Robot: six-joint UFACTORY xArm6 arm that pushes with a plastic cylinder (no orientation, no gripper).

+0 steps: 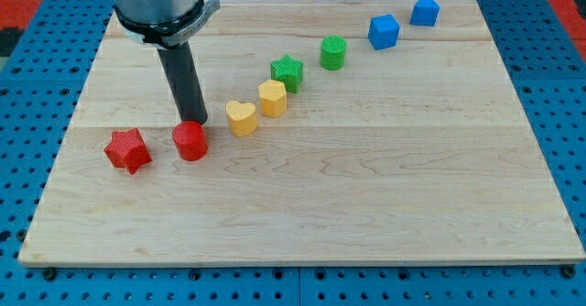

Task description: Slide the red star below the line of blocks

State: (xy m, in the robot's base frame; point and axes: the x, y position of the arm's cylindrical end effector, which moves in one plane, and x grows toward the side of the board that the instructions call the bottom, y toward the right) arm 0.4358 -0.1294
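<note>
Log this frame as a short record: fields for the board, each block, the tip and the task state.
board: wooden board on a blue pegboard
line of blocks: runs diagonally from the view's lower left to upper right
red star: at the line's left end, not yet below it
red cylinder: right of the star
yellow heart: next up the line
yellow block: beside the heart
green star
green cylinder
blue blocks: and
my tip: just behind the red cylinder, right of the star
</note>
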